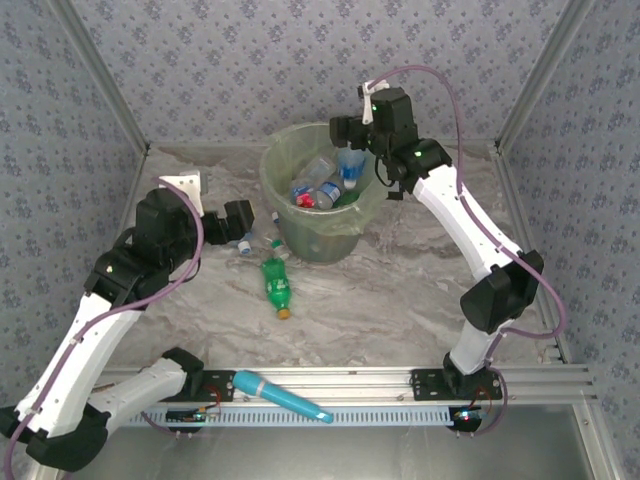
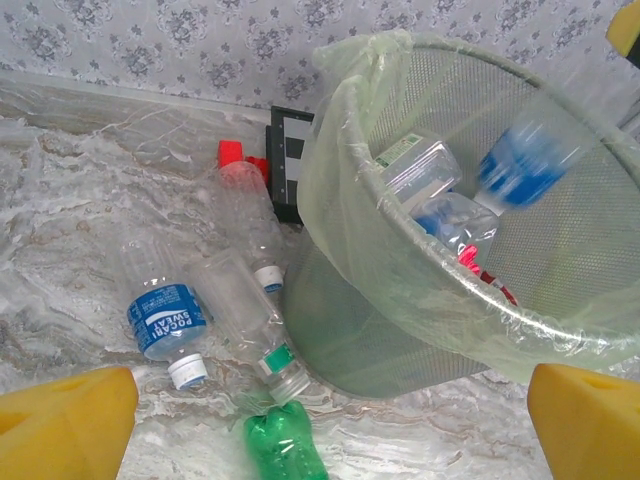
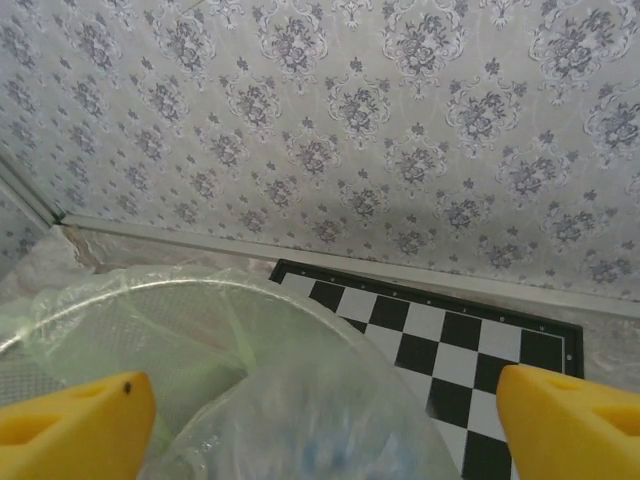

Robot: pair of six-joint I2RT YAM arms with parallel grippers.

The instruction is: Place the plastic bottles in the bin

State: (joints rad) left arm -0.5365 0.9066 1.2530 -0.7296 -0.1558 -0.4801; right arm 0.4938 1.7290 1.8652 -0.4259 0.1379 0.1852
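The pale-green bin (image 1: 322,238) with its liner stands at mid-table and holds several bottles (image 1: 312,192). My right gripper (image 1: 352,130) hangs open over the bin's far rim. Under it a clear blue-labelled bottle (image 2: 525,165), blurred, is loose inside the bin; it shows as a blurred bottle (image 3: 330,425) between the yellow fingers (image 3: 75,430). My left gripper (image 1: 245,222) is open, high beside the bin's left wall (image 2: 380,330). In front of it lie a blue-labelled bottle (image 2: 165,315), a clear green-tagged bottle (image 2: 245,315), a white-capped clear bottle (image 2: 240,195) and a green bottle (image 1: 277,285).
A teal marker-like stick (image 1: 283,396) lies on the rail at the near edge. A black-and-white checkerboard (image 3: 430,330) rests flat behind the bin by the back wall. Patterned walls close in the table on three sides.
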